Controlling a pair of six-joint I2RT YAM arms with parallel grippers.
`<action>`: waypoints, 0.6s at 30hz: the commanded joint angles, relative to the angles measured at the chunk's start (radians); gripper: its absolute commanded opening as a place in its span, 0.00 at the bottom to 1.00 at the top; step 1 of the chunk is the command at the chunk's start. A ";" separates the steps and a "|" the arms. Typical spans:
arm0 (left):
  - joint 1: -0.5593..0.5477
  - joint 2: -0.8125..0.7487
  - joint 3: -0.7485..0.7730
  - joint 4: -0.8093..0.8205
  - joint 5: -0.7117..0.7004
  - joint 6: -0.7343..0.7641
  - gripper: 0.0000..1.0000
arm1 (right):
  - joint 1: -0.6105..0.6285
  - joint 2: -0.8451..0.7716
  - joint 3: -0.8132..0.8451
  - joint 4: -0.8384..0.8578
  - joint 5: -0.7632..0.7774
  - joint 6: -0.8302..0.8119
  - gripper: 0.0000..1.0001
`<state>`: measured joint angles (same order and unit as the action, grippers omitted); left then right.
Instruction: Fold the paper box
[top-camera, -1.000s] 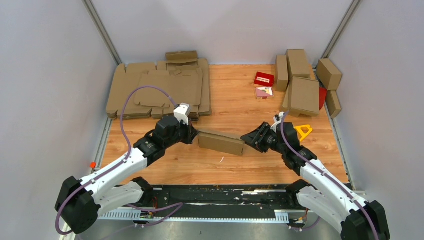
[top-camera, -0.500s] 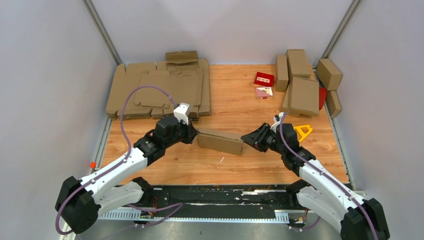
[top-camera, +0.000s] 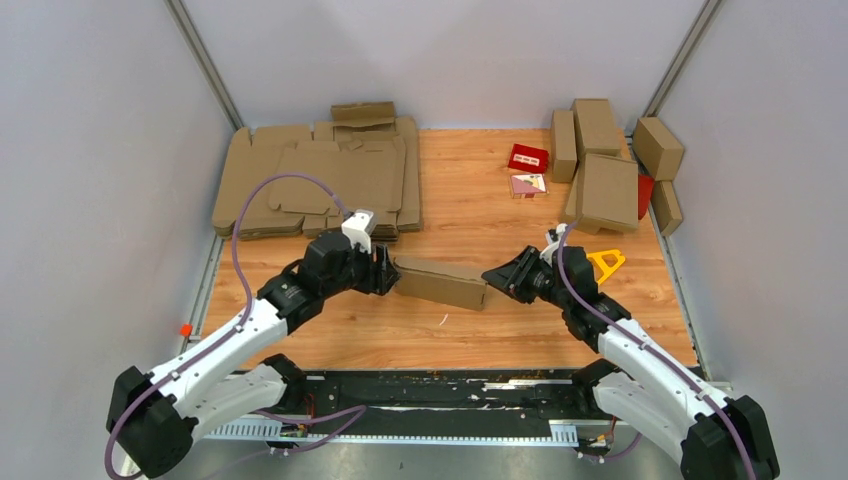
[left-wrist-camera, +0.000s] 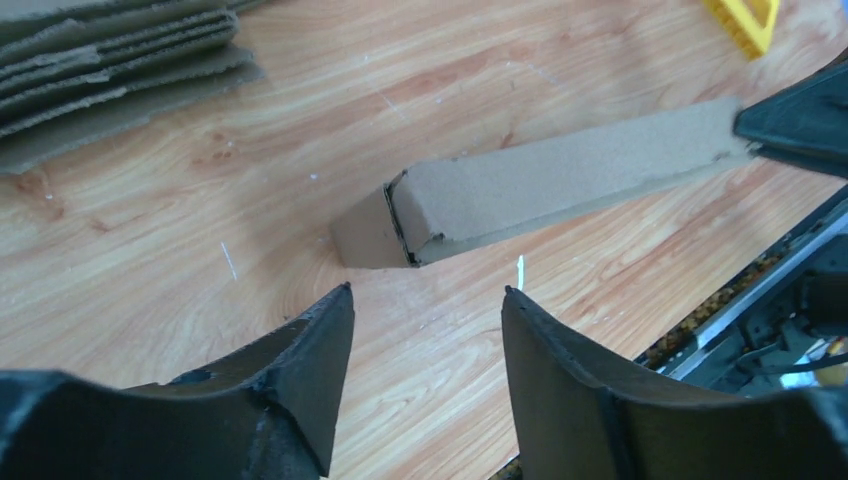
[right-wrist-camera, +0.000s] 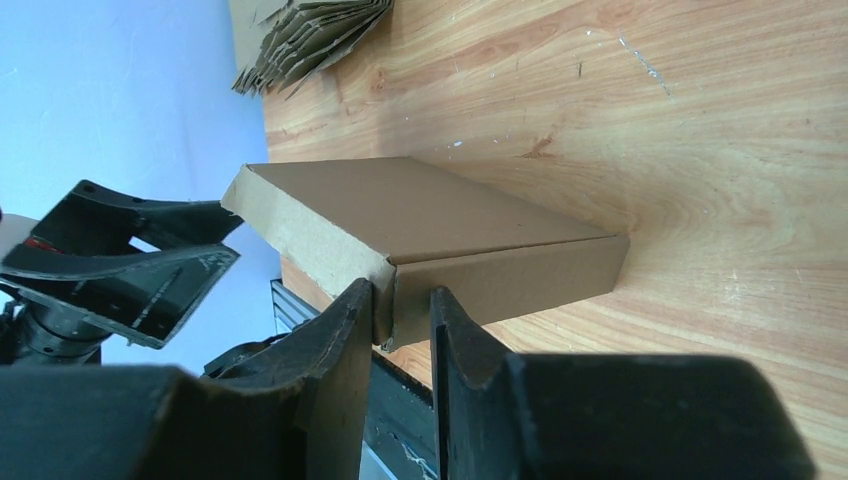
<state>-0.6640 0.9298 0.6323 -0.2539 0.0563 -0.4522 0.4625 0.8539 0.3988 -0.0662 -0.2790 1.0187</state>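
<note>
Lying near the middle of the light wooden worktop (top-camera: 470, 335), the plain brown corrugated cardboard paper box (top-camera: 441, 283) was a shallow, closed rectangle with its long side running from left to right, between the two arms. The left tool (top-camera: 388, 272) stood at the box's left end with its jaws apart. In the left wrist view the two black fingers (left-wrist-camera: 310, 370) framed bare wood, and the box's short end lay just beyond them, not touched. That end rested on the wood, and a seam showed at its corner. The right tool (top-camera: 492, 276) was at the opposite end, clamped on the box. The right wrist view showed its fingers (right-wrist-camera: 345, 340) drawn close together, with the cardboard wall at the near corner pinched between them. The flat brown top of the box stretched away from that corner toward the left tool.

A thick pile of flat brown cardboard blanks (top-camera: 320, 180) lay at the far left of the worktop. Several folded brown cardboard boxes (top-camera: 608, 190) were stacked at the far right, with a small red carton (top-camera: 528, 157) beside them. A yellow triangular plastic piece (top-camera: 606, 262) sat near the right arm.
</note>
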 joint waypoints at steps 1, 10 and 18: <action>0.057 -0.030 0.058 0.014 0.073 -0.036 0.67 | 0.006 0.022 -0.027 -0.084 0.017 -0.056 0.00; 0.124 0.072 0.097 0.083 0.153 -0.083 0.68 | 0.007 0.021 -0.020 -0.084 0.003 -0.067 0.00; 0.174 0.122 0.023 0.156 0.177 -0.125 0.52 | 0.006 0.022 -0.022 -0.077 -0.001 -0.069 0.00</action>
<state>-0.5083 1.0401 0.6884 -0.1562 0.2081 -0.5484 0.4625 0.8539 0.3988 -0.0628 -0.2901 0.9916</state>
